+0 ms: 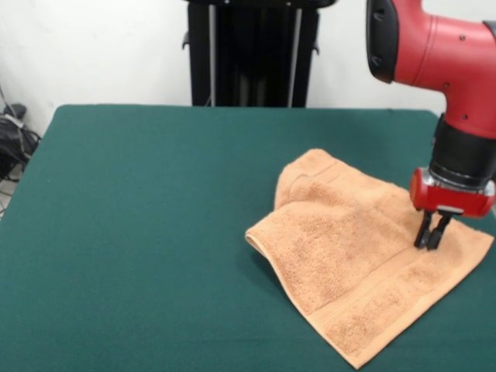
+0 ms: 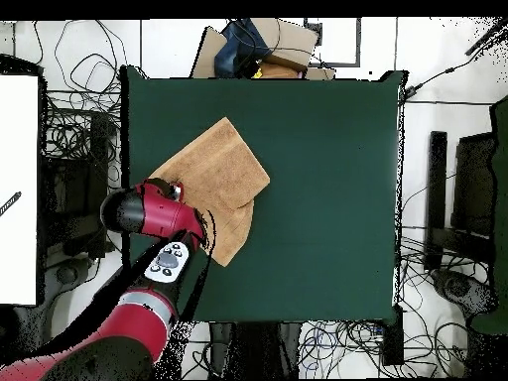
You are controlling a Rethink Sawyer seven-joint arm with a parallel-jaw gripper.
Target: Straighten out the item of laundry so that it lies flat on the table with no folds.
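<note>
Pincer (image 1: pixel 432 239) tips pressed together on folded towel (image 1: pixel 356 256).

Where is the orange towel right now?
In the front view, the towel lies on the right side of the green table, partly folded, with the end effector pressing down on it near its right edge.

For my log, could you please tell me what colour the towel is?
The square terry-cloth towel is light orange-tan, clearest in the front view.

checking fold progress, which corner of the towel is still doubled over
The towel corner toward the pedestal in the front view is doubled over, showing as a raised flap. The other corners lie flat; the gripper touches down near the right one.
</note>
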